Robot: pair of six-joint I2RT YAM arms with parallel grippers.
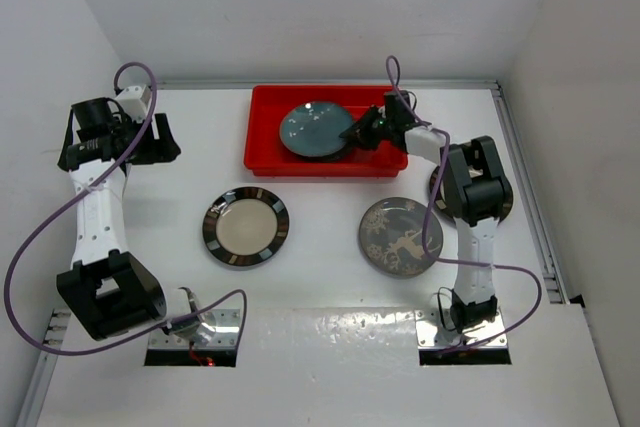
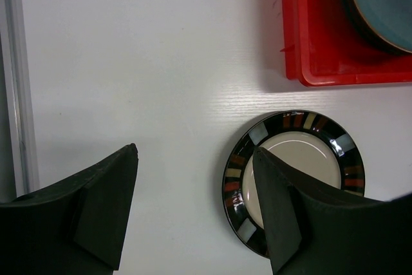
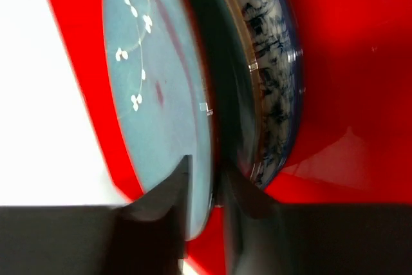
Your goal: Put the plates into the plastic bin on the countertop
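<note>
- The red plastic bin (image 1: pixel 262 161) was found at the far middle of the bench (image 1: pixel 320 202), which was closed in by white panels.
- Inside the bin, a teal plate (image 1: pixel 312 131) was seen lying on a blue-and-white floral plate (image 3: pixel 273 62).
- Three plates were recorded on the bench outside the bin: a striped-rim plate (image 1: pixel 245 226) left of centre, a grey deer plate (image 1: pixel 395 237), its right edge overhung by the right arm, and a dark-rimmed plate at the far right, partly under that arm.
- The right tool (image 1: pixel 358 133) was set at the teal plate's right rim, its fingers narrowly apart on either side of that rim. Whether the rim was clamped could not be told.
- The left tool (image 2: pixel 193 152) was held wide apart above bare bench left of the bin, with nothing held.
</note>
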